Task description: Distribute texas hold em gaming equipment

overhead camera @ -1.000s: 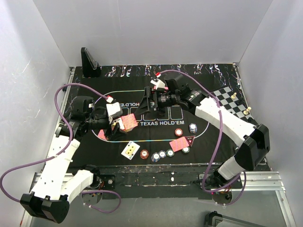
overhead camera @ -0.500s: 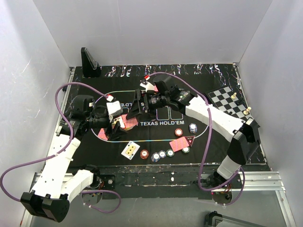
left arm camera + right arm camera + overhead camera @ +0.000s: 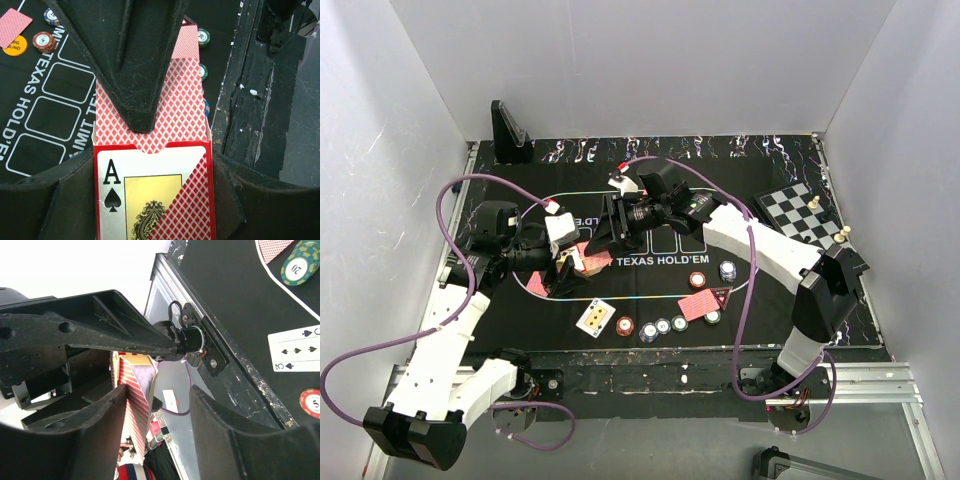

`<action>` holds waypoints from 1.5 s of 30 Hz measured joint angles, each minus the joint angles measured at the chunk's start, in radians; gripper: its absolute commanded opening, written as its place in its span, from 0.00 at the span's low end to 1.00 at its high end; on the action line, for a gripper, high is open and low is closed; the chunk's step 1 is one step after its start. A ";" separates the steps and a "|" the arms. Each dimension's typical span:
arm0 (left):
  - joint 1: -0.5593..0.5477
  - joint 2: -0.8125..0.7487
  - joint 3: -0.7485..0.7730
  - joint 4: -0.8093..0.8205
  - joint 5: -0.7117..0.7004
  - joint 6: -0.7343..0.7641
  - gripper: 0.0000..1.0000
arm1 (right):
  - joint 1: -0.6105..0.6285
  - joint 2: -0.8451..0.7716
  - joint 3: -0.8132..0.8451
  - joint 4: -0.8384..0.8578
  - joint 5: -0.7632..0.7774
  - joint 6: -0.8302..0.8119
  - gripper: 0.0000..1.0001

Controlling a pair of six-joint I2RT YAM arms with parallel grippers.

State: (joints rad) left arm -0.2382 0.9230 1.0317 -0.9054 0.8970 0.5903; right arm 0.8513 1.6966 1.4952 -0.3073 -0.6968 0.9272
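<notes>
My left gripper point(image 3: 570, 262) is shut on a red card box point(image 3: 592, 258) with an ace of spades on its front point(image 3: 150, 200). Red-backed cards point(image 3: 167, 107) stick out of its open top. My right gripper point(image 3: 607, 232) is open at the box's mouth, and one of its fingers point(image 3: 130, 60) lies on the back of the protruding cards. In the right wrist view the deck point(image 3: 134, 395) stands against one finger point(image 3: 75, 440), with a wide gap to the other. Poker chips point(image 3: 663, 326), a face-up card point(image 3: 595, 317) and red-backed cards point(image 3: 698, 304) lie on the mat.
The black Texas Hold'em mat point(image 3: 760, 300) covers the table. A chessboard point(image 3: 798, 212) with pieces sits at the right edge. A black stand point(image 3: 508, 130) is at the back left. Two chips point(image 3: 697, 280) lie near a triangular marker point(image 3: 721, 295).
My right gripper has moved slightly left at the card box in my left gripper. The left arm has barely moved.
</notes>
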 measured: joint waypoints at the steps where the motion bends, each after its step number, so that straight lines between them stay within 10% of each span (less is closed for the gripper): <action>1: 0.000 0.000 0.000 0.000 -0.001 -0.001 0.00 | 0.000 0.000 0.000 0.005 -0.004 0.002 0.52; 18: -0.001 -0.010 0.000 -0.008 -0.023 -0.015 0.00 | -0.051 -0.062 -0.056 0.047 -0.022 0.014 0.13; 45: -0.001 -0.037 0.000 0.000 -0.035 -0.022 0.00 | -0.121 -0.164 -0.144 0.052 -0.040 0.035 0.03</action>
State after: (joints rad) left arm -0.2390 0.8856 1.0313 -0.9051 0.8623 0.5682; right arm 0.7303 1.5330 1.3510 -0.2550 -0.7364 0.9623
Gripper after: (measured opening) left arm 0.644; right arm 0.042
